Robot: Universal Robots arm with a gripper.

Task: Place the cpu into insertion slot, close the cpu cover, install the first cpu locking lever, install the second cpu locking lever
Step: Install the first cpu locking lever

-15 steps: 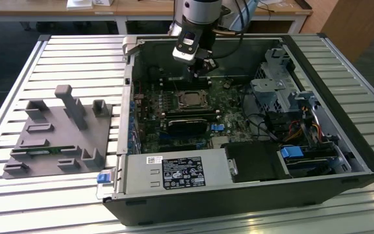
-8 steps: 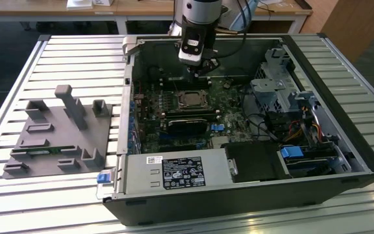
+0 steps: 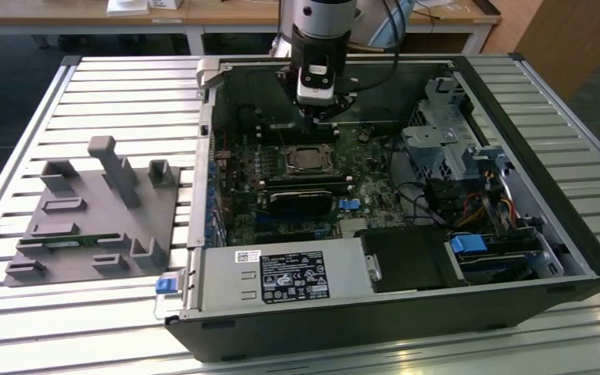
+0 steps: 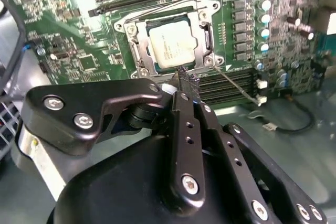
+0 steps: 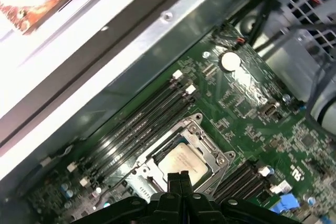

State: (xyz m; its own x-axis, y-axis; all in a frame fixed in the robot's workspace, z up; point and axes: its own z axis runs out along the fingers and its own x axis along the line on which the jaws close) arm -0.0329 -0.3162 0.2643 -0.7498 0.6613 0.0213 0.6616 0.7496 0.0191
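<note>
Silver cpu looks seated under the closed cpu cover, so I reckon I'm on the 2nd locking lever, gripper fingers pinched together on nothing, needing a steady push.

Slatted table: computer case, grey fixture

The arm hangs vertically, wrist pointing straight down. Its hand has both black fingers pressed together, tips meeting, with nothing gripped between them.
</note>
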